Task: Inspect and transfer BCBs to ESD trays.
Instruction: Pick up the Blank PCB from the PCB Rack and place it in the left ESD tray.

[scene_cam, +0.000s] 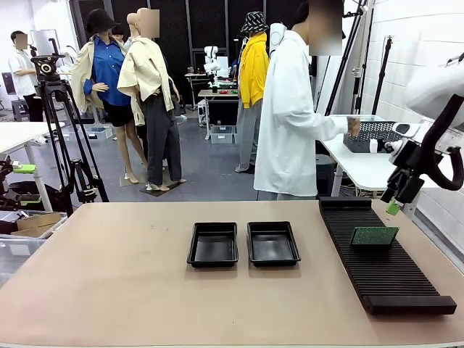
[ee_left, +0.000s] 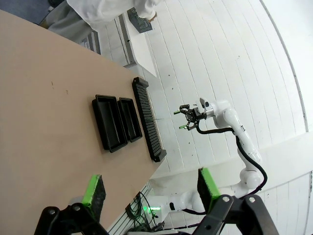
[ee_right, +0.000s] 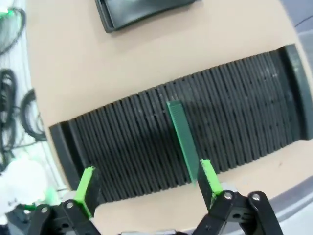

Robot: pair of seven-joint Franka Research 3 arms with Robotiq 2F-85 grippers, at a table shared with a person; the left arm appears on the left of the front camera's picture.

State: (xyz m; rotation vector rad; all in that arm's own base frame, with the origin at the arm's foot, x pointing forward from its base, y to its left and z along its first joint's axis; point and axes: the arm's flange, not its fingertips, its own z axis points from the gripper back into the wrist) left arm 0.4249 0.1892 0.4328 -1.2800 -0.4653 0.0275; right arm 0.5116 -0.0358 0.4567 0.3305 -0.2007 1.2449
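One BCB [scene_cam: 374, 235] stands on edge in a slot of the black ribbed rack [scene_cam: 384, 279], approx mid-length. Both ESD trays [scene_cam: 213, 246] sit side by side on the table [scene_cam: 109, 275] left of the rack, near but apart, nothing in them. Right gripper [scene_cam: 394, 204] hangs above the rack's outer edge, up and right of the board, jaws apart, holding nothing. Left gripper [ee_left: 151, 190] is well apart from the rack, beyond the trays, also spread and empty. Risk, as I judge it: the board is thin and offers just its top edge, so an off-line descent could land a pad [ee_right: 208, 177] on the ribs or tip the board in its slot. A shallow pinch could let it slip en route to a tray. Right wrist view gives what the front view can't: board edge-on as a narrow strip, much nearer one pad than the other, i.e. not centred. Front view gives the height gap betw. gripper and rack, plus the person [scene_cam: 290, 123] beyond the rack's far end, hand at a mesh basket [scene_cam: 377, 134]. Left wrist view takes in rack, trays and right arm together; board too small to tell there.
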